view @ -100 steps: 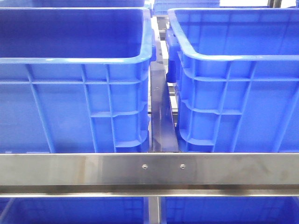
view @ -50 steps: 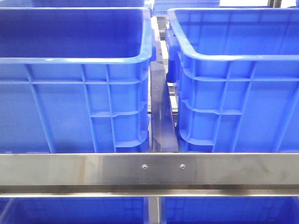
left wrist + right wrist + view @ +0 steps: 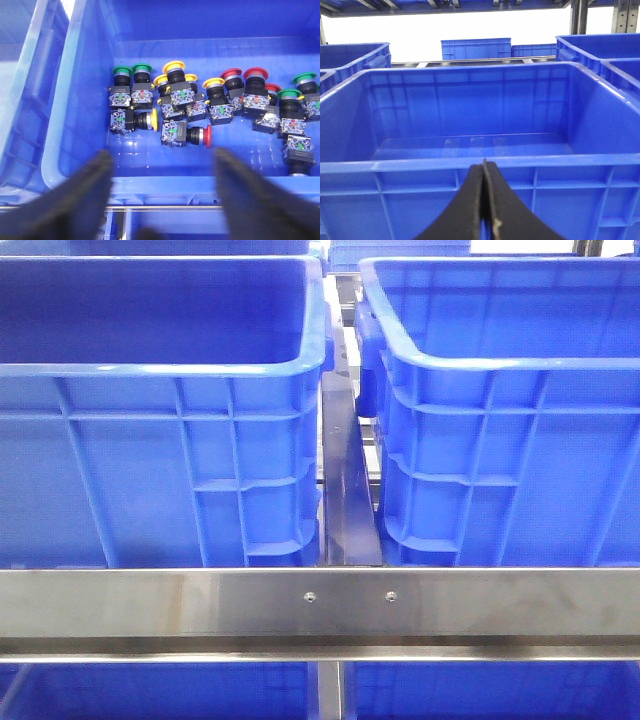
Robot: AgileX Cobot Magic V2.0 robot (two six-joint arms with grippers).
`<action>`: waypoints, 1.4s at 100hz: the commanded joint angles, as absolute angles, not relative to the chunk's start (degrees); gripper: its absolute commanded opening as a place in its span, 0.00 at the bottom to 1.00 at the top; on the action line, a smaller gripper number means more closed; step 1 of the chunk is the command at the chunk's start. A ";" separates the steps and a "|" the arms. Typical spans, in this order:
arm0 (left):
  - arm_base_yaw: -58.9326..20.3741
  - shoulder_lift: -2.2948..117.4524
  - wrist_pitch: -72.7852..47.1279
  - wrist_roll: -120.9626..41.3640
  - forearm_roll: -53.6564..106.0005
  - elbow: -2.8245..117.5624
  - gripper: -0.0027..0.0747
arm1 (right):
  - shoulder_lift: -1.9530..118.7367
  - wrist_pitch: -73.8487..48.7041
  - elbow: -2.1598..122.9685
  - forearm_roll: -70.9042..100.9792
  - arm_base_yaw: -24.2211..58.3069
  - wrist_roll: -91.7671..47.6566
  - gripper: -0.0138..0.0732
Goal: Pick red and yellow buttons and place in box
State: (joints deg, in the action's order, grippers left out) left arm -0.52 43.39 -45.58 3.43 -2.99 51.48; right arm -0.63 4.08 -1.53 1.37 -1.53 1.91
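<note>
Our left claw (image 3: 160, 175) hangs spread wide and empty above the near rim of a blue crate (image 3: 80, 90) of push buttons. Just beyond its fingertips a red button (image 3: 186, 135) and a yellow button (image 3: 134, 120) lie on their sides, near each other. Our right claw (image 3: 484, 200) is pressed together, holding nothing, facing the box (image 3: 470, 165) just ahead.

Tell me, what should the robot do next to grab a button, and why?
Probably lower the open left tool into the crate toward the red button lying on its side, apart from the pile. The yellow button beside it is also free. The tool hovers above the near rim, holding nothing, so descending comes first. The right tool is shut and empty.
</note>
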 commanded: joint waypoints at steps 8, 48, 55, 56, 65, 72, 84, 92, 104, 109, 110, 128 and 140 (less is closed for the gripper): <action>-0.57 43.40 -42.06 3.44 -1.88 53.55 0.71 | -2.01 8.56 -0.45 1.05 -1.43 1.69 0.03; -5.89 57.47 -43.50 -3.83 8.42 61.18 0.70 | -2.01 8.56 -0.45 1.05 -1.43 1.69 0.03; -8.81 61.94 -43.50 -3.83 8.16 63.39 0.70 | -2.01 8.56 -0.45 1.05 -1.43 1.69 0.03; -9.39 62.85 -43.50 -3.83 8.01 63.62 0.70 | -2.01 8.56 -0.45 1.05 -1.43 1.69 0.03; -12.52 68.47 -43.28 -3.83 6.51 66.91 0.70 | -2.01 8.56 -0.45 1.05 -1.43 1.69 0.03; -14.40 73.18 -43.28 -3.73 5.43 69.72 0.70 | -2.01 8.56 -0.45 1.05 -1.43 1.69 0.03; -15.96 81.08 -43.28 -3.73 3.65 74.58 0.70 | -2.01 8.56 -0.45 1.05 -1.43 1.69 0.03; -15.96 84.81 -43.28 -3.73 3.65 77.62 0.70 | -2.01 8.56 -0.45 1.05 -1.43 1.69 0.03; -15.96 90.14 -43.28 -3.73 3.65 80.61 0.70 | -2.01 8.56 -0.45 1.05 -1.43 1.69 0.03; -15.96 91.79 -43.28 -3.73 3.65 81.58 0.70 | -2.01 8.56 -0.45 1.05 -1.43 1.69 0.03; -15.96 92.24 -43.28 -3.73 3.65 81.67 0.70 | -2.01 8.56 -0.45 1.05 -1.43 1.69 0.03; -15.96 96.32 -43.14 -3.73 3.84 82.26 0.70 | -2.01 8.56 -0.45 1.05 -1.43 1.69 0.03; -15.96 98.14 -42.67 -3.73 3.84 82.26 0.70 | -2.01 8.56 -0.45 1.05 -1.43 1.69 0.03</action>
State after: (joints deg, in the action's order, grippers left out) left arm -15.44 99.64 -45.54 -3.93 3.53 80.22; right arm -0.63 4.08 -1.53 1.37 -1.53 1.91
